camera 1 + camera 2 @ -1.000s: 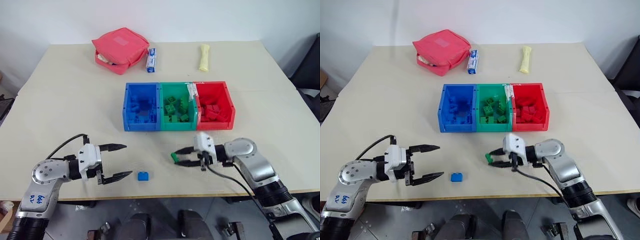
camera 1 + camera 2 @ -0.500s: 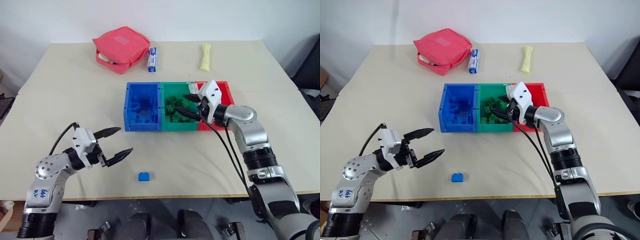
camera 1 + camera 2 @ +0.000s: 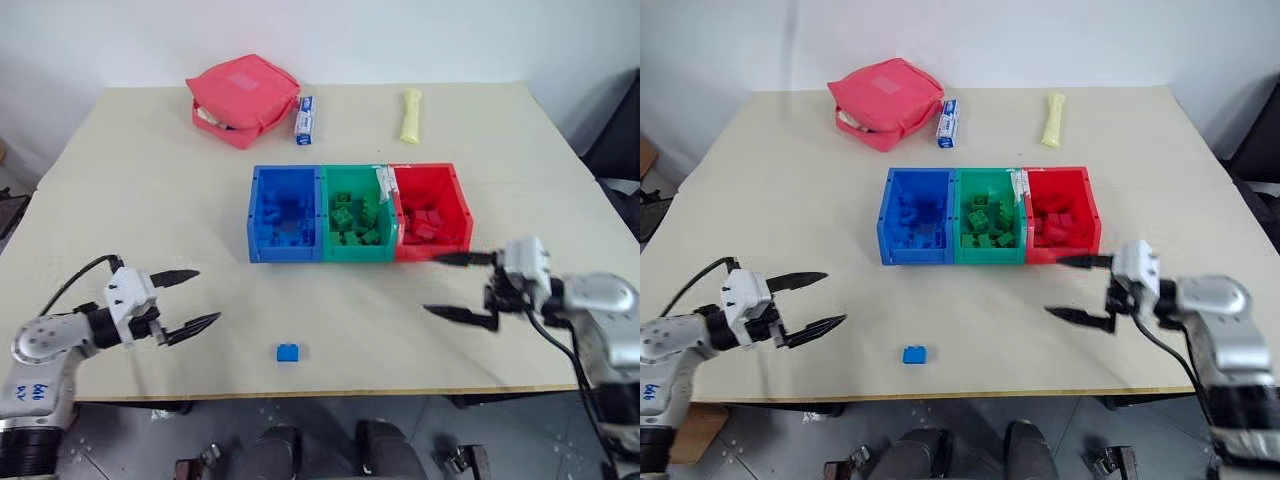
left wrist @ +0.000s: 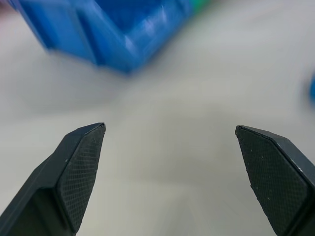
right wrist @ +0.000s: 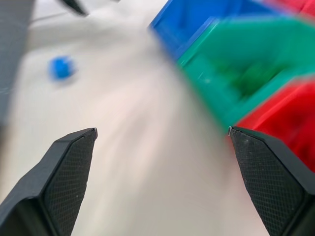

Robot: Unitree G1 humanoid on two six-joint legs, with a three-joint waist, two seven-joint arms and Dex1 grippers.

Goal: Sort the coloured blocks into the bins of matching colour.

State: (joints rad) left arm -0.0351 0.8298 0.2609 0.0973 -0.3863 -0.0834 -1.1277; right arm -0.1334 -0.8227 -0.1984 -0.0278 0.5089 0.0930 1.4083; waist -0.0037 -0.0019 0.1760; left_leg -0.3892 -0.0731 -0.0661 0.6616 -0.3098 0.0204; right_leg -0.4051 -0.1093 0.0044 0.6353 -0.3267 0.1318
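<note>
Now right gripper [image 3: 448,285] fingers spread, empty, green block gone; left gripper [image 3: 195,297] spread, shifted outward.

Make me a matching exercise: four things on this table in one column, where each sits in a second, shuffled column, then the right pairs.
Things:
1. loose blue block
2. yellow roll
3. red zip pouch
4. green bin

Places:
A. far left part of the table
B. middle of the row of bins
C. near edge, between the two grippers
D. far side, beyond the red bin

Pairs: 1-C, 2-D, 3-A, 4-B
</note>
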